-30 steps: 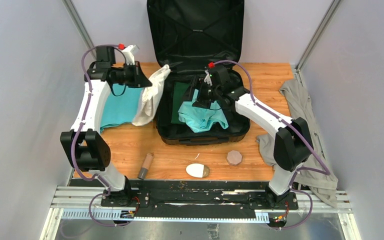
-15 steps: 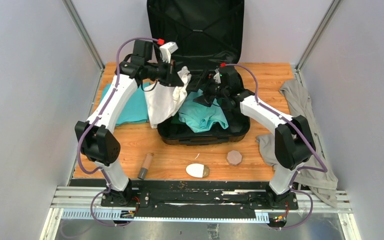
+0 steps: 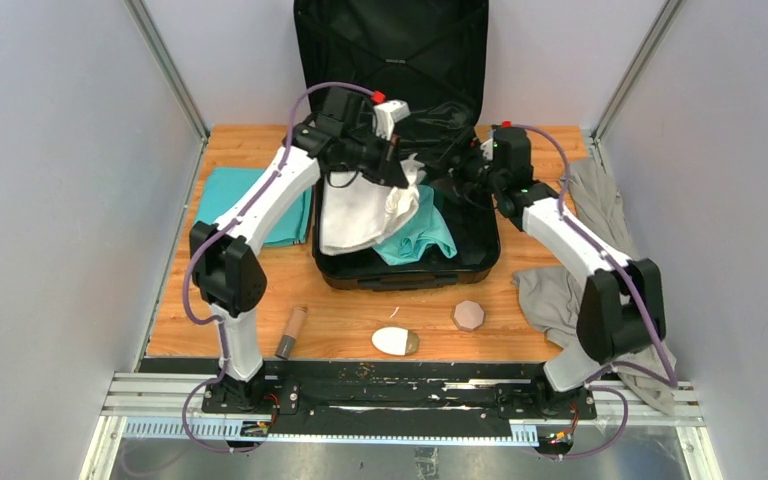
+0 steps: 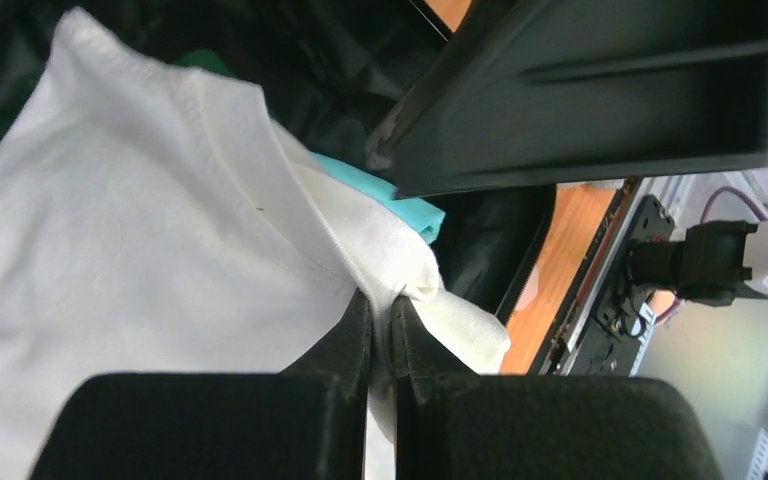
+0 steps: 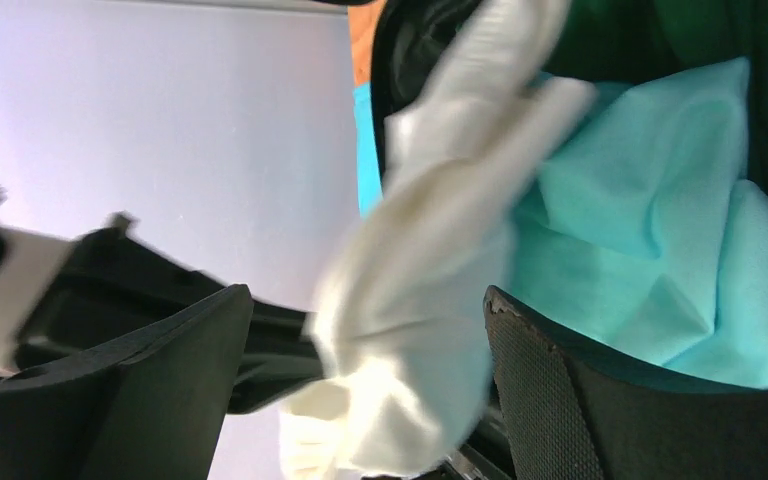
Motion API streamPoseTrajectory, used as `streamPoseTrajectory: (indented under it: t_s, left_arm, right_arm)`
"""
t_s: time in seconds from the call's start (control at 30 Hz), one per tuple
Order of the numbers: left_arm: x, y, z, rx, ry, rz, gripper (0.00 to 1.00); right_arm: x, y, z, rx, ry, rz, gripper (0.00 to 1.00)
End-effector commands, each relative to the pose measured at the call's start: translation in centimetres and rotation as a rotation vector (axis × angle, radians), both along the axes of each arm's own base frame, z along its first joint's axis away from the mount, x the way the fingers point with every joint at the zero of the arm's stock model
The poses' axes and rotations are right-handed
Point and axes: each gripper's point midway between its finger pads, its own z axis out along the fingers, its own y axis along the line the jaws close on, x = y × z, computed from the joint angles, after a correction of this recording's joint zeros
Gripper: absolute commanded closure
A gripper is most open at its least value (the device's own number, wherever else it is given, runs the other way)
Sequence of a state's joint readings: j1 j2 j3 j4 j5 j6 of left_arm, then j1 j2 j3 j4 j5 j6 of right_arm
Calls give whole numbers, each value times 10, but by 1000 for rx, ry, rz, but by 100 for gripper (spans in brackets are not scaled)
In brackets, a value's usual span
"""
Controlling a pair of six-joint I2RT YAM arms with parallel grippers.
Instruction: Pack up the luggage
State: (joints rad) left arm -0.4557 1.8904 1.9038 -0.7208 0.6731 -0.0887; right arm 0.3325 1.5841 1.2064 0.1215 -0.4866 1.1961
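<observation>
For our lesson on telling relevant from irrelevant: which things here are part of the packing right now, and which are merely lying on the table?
In the job:
luggage
white garment, pinched in the left gripper
teal garment inside it

Lying about, for now:
teal cloth left of the case
grey garment at right
brown tube
white oval object
pinkish octagonal piece

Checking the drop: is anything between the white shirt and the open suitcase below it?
Nothing visible blocks it. The white shirt, pinched in the left hand, hangs over the suitcase onto a teal shirt already inside; the right hand is open beside it.
</observation>
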Motion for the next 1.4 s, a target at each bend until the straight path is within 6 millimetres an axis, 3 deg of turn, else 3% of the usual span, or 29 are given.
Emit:
streamPoseTrajectory:
  t_s: [0.0, 0.17, 0.2, 0.3, 0.33, 0.4, 0.47, 0.57, 0.63, 0.7, 0.77, 0.87, 0.97, 1.07, 1.17, 1.37]
  left_arm:
    - [-13, -33, -27, 46, 17, -80, 100]
    - [-26, -51, -84, 155, 50, -139, 100]
    - [-28, -51, -90, 169, 48, -150, 92]
    - [-33, -41, -92, 214, 47, -149, 8]
    - [-35, -35, -87, 225, 37, -145, 1]
    - [-40, -22, -62, 198, 18, -145, 0]
    - [-44, -3, -23, 121, -11, -131, 0]
    - [-36, 47, 37, 51, -125, -42, 0]
    - [-25, 89, 57, 63, -184, 46, 0]
    - [-14, 132, 56, 113, -200, 141, 0]
    - [-2, 172, 36, 214, -199, 234, 0]
    - [7, 214, -17, 402, -153, 303, 0]
    - [19, 237, -78, 506, -55, 363, 0]
    - [33, 246, -124, 541, -5, 414, 0]
    - [48, 249, -153, 562, 44, 454, 0]
    - [72, 255, -181, 594, 69, 520, 0]
  right_arm:
    - [-17, -39, 2, -135, -7, -80, 11]
    - [-27, -82, -4, -244, -9, -191, 11]
    - [-27, -86, -4, -255, -13, -196, 11]
    - [-25, -88, 4, -296, -24, -179, 11]
    - [-22, -86, 6, -304, -24, -165, 11]
    - [-17, -80, 12, -302, -32, -135, 14]
    - [-15, -69, 15, -291, -40, -94, 21]
    - [-16, -40, 16, -285, -55, 4, 29]
    - [-21, -11, 3, -294, -49, 101, 33]
    - [-26, 10, -17, -297, -17, 180, 38]
    - [-31, 21, -42, -297, 42, 235, 46]
    - [-33, 17, -89, -356, 122, 238, 56]
    - [-32, 4, -135, -457, 182, 229, 57]
    - [-34, -3, -163, -530, 229, 250, 50]
    - [-35, -6, -158, -551, 206, 251, 40]
    - [-33, -8, -100, -535, 60, 228, 29]
